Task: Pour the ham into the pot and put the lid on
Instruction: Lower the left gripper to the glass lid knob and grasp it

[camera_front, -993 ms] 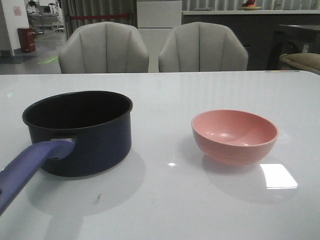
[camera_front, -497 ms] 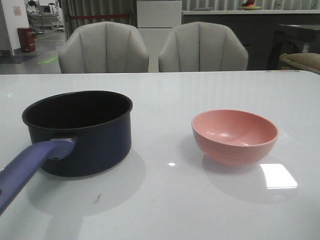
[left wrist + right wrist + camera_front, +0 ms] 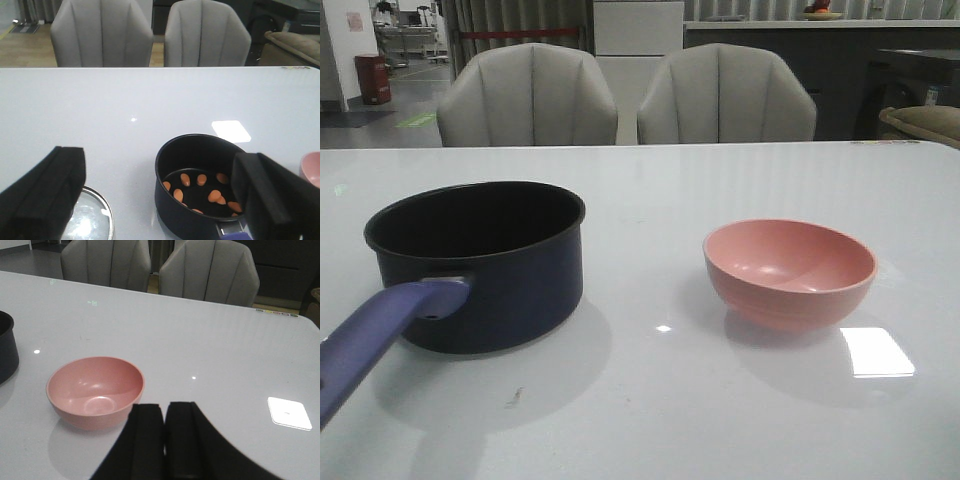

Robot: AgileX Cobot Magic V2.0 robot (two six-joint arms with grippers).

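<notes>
Nothing but the grippers is shifting across the last second. Ham is sitting inside pot; pink bowl is standing empty. Left gripper is hanging spread wide near lid; right gripper is resting closed, holding nothing. Covering remains.

From my seat the front view is evenly lit but soft and slightly grainy. Overhead light leaves a bright square of glare on the table at four o'clock of the pink bowl. The pot throws a faint shadow toward me.
</notes>
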